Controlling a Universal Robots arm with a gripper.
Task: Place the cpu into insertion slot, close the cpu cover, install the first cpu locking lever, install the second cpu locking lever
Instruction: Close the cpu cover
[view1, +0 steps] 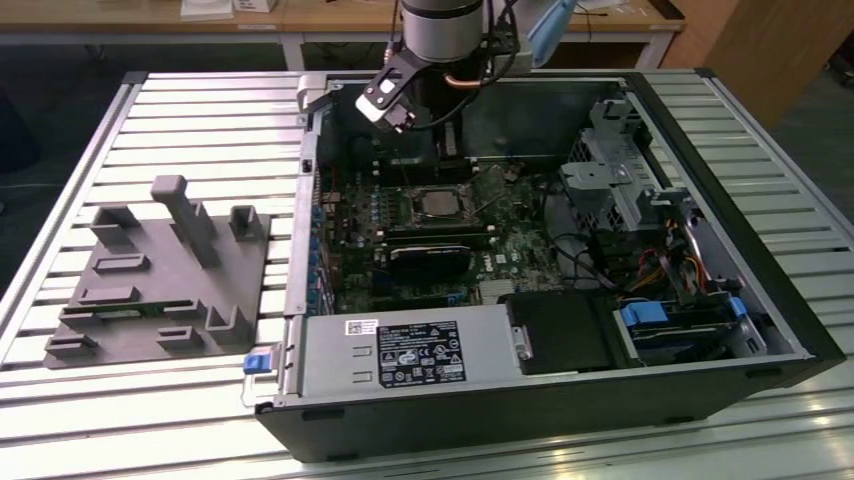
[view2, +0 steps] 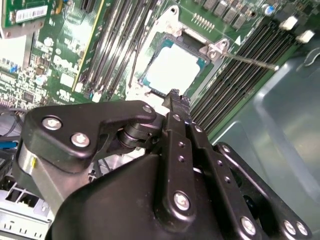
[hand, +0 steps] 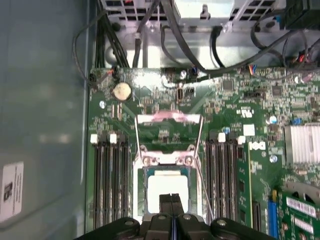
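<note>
My fingers (hand: 169, 200), pressed together, hover over the cpu (hand: 167, 187) in the insertion slot (hand: 166, 172). The cpu cover (hand: 168, 117) stands open; memory slots (hand: 111, 185) crowd both edges

Overhead light glares white off the slatted metal table (view1: 160, 420) in the exterior view, while the open computer case (view1: 534, 420) lies dim inside, darkest at its far wall. In both wrist views the cpu (view2: 175, 67) (hand: 160, 185) burns out to white.

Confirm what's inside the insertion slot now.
The cpu sits in the insertion slot, metal top showing. The shut gripper hides part of one edge; whatever lies beneath the cpu is covered.
</note>
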